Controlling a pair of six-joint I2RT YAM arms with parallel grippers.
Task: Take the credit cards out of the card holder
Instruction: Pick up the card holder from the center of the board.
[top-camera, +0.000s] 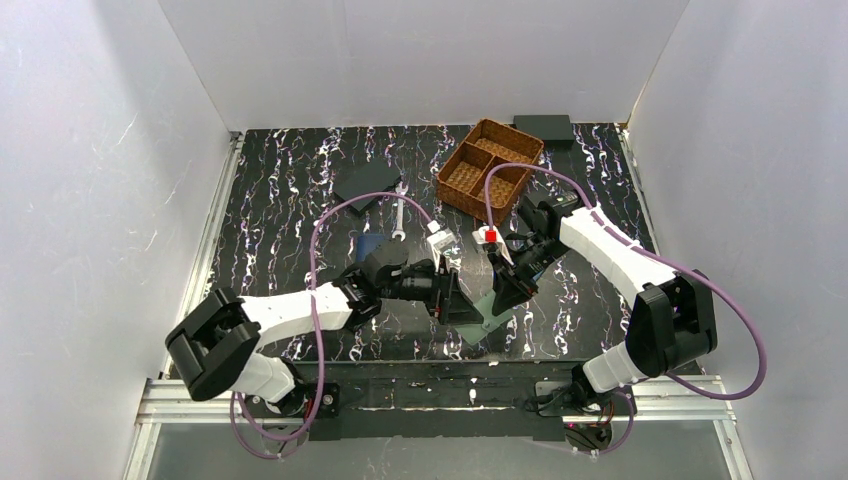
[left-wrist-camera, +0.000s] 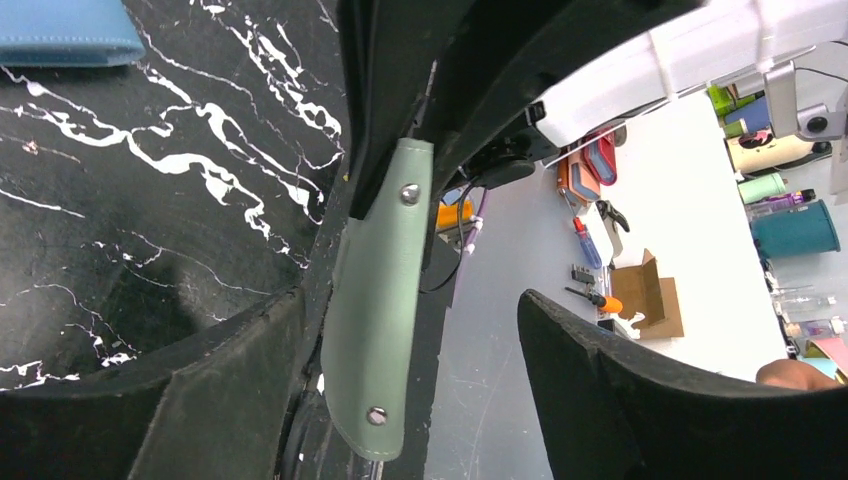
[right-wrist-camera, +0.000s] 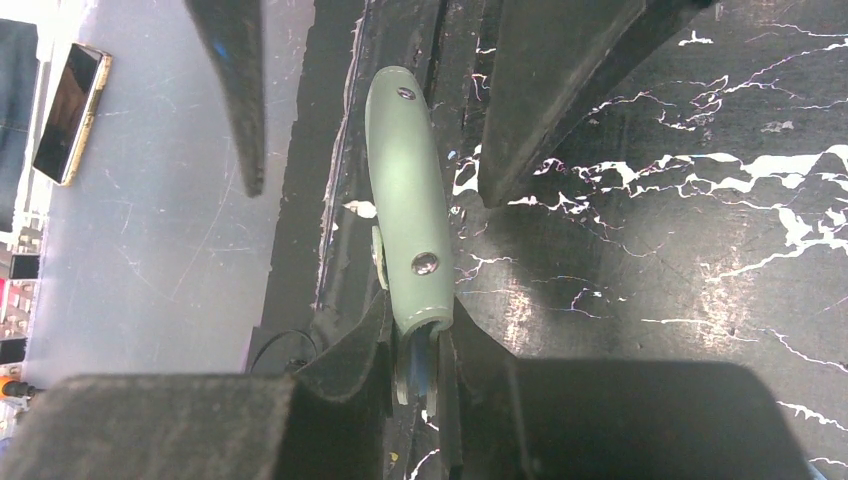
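The card holder, a pale mint-green wallet with snap buttons, is held up on edge near the table's front middle. My right gripper is shut on its lower edge; the right wrist view shows the fingers pinching the wallet, seen edge-on. My left gripper is open, its jaws wide apart on either side of the wallet, which lies close to the left finger and far from the other one. No credit card shows clearly; only pale layers and a bluish strip show inside the wallet's open end.
A brown wicker basket stands at the back right with a black box behind it. A blue wallet lies right of my left gripper and also shows in the left wrist view. A navy wallet and a wrench lie farther back.
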